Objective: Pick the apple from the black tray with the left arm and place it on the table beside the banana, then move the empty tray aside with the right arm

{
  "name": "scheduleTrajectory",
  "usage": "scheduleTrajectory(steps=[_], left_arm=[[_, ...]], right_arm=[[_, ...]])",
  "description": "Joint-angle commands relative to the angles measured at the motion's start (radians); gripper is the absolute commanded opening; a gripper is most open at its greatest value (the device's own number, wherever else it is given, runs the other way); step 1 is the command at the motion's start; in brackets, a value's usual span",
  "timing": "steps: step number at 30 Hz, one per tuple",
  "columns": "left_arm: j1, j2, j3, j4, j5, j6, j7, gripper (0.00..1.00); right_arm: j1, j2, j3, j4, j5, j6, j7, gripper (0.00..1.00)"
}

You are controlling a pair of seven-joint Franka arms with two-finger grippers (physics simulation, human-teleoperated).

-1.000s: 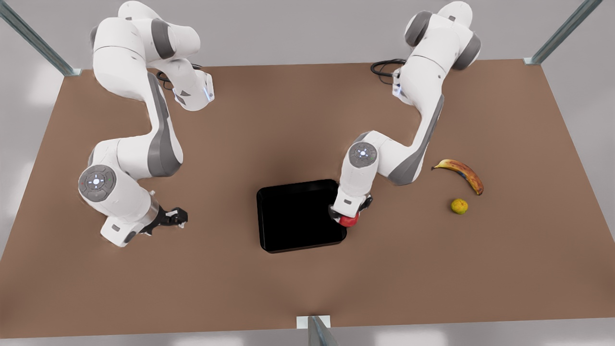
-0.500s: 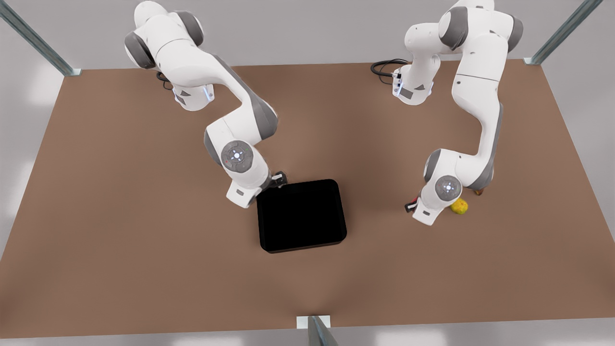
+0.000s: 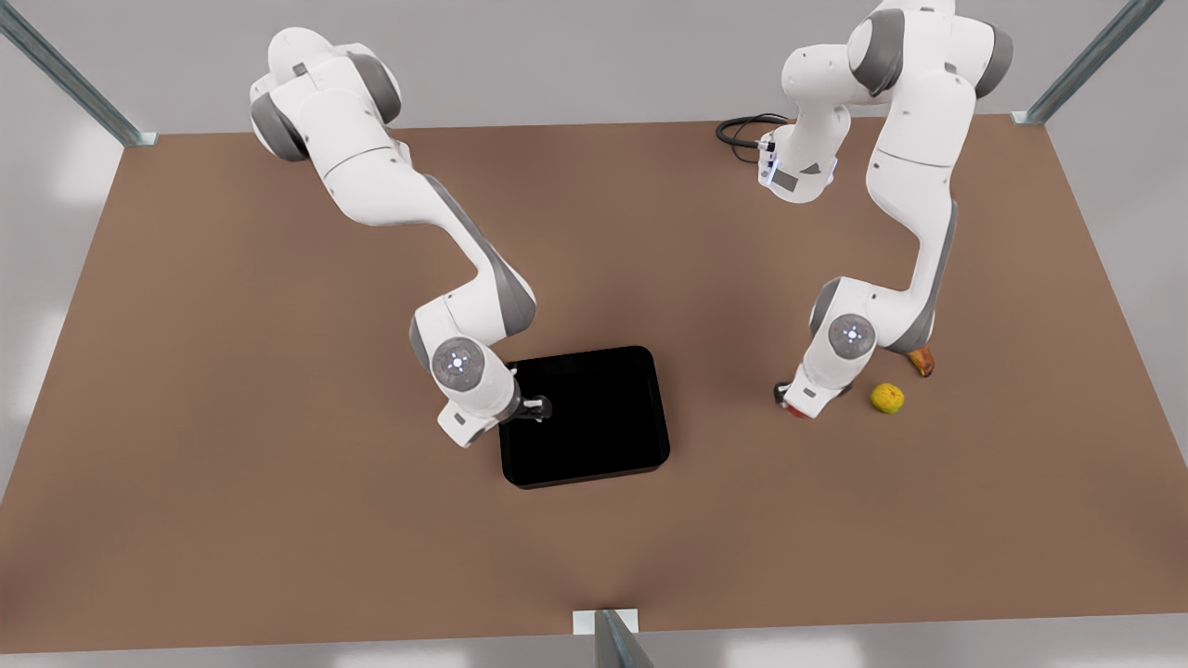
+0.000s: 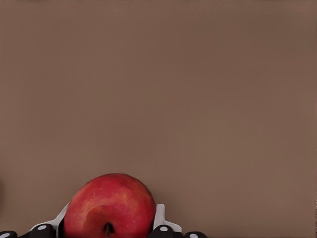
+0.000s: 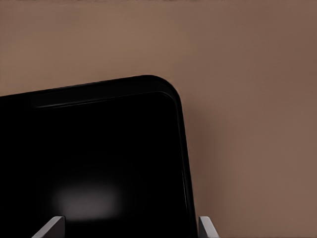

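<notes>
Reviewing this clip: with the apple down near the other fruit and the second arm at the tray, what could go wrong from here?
1. The left claw grips the apple low over the table. A round fruit may roll on release, toward the small yellow-green fruit.
2. The arm hides most of the banana; retracting could brush it.
3. The right claw, open, straddles only the tray edge; a rim grip may let it pivot or slip.
</notes>
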Motion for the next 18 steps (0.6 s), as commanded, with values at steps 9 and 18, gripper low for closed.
scheduleTrajectory(steps=[9, 18], left_arm=[[0.000, 0.042, 0.009, -0.002, -0.082, 0.136, 0.340, 1.00], [-0.004, 0.073, 0.009, 0.000, -0.082, 0.136, 0.331, 1.00]], right_arm=[[-0.006, 0.001, -0.013, -0.109, 0.001, 0.198, -0.032, 0.99], [-0.004, 0.000, -0.018, -0.232, 0.001, 0.326, -0.118, 0.99]])
